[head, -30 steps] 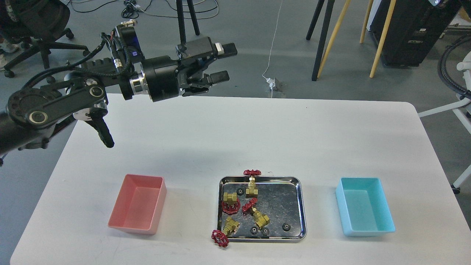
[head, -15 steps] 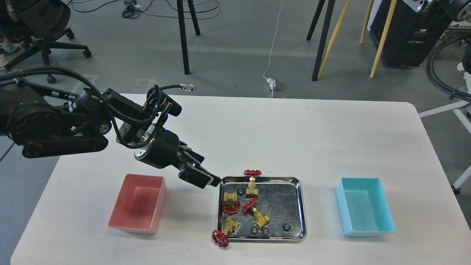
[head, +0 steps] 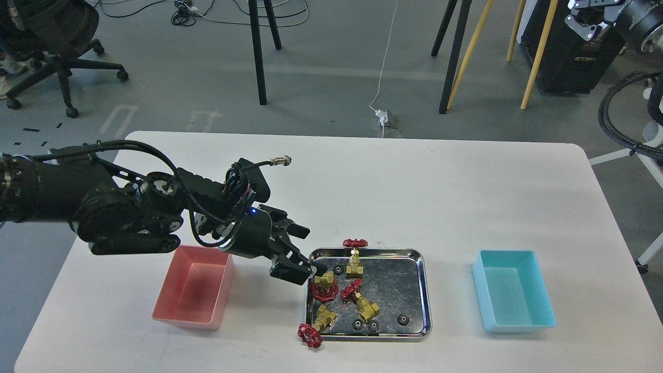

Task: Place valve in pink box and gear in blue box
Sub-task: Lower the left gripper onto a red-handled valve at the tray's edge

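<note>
Four brass valves with dark red handwheels lie in a shiny steel tray (head: 426, 290): one upright at the back (head: 355, 264), one at the left (head: 324, 284), one in the middle (head: 365, 305), and one at the front left (head: 321, 318) whose wheel hangs over the rim. Several tiny black gears (head: 402, 319) lie among them. The pink box (head: 194, 287) stands empty left of the tray, the blue box (head: 513, 290) empty at the right. My left gripper (head: 316, 250) is open and empty, by the tray's back left corner, still well above the left valve. My right gripper (head: 582, 20) shows at the top right, far off the table.
The white table (head: 362, 186) carries only the tray and two boxes. Beyond its far edge are tripod legs, cables and an office chair (head: 46, 46) on the floor. My left forearm (head: 119, 207) lies over the table's left part, behind the pink box.
My left arm swung down from high behind the table to the tray's left edge, its gripper still open. My right arm's end came further into view at the top right.
</note>
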`<state>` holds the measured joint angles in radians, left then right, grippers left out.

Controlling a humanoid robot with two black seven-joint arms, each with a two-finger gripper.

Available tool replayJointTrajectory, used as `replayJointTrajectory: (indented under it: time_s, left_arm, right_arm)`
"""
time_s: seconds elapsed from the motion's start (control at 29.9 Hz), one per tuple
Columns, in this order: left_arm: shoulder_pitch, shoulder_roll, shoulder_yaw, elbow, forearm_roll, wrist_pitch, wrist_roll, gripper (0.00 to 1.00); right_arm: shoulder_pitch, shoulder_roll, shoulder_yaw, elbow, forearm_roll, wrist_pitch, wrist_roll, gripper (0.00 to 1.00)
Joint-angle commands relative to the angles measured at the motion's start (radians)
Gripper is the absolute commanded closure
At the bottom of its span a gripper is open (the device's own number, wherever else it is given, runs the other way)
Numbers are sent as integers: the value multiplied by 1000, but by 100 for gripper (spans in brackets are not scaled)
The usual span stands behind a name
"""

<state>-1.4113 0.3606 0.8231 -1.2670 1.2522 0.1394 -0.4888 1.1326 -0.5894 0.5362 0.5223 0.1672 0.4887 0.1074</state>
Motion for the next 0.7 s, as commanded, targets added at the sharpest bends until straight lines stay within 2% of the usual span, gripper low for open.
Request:
replayJointTrajectory:
  time_s: [0.0, 0.2, 0.53, 0.67]
  left_arm:
    - [44, -29, -5, 58, -1, 14, 0, 1]
    - [109, -78, -7, 149, 3, 31, 0, 1]
    - [144, -81, -9, 146, 4, 52, 0, 10]
    - [163, -84, -9, 149, 4, 54, 0, 10]
  right_arm:
    - [-2, -1, 1, -1, 0, 0, 0, 0]
    - [-4, -1, -1, -1, 0, 0, 0, 0]
    - [-24, -3, 1, -1, 0, 0, 0, 0]
    - [-31, -3, 2, -1, 0, 0, 0, 0]
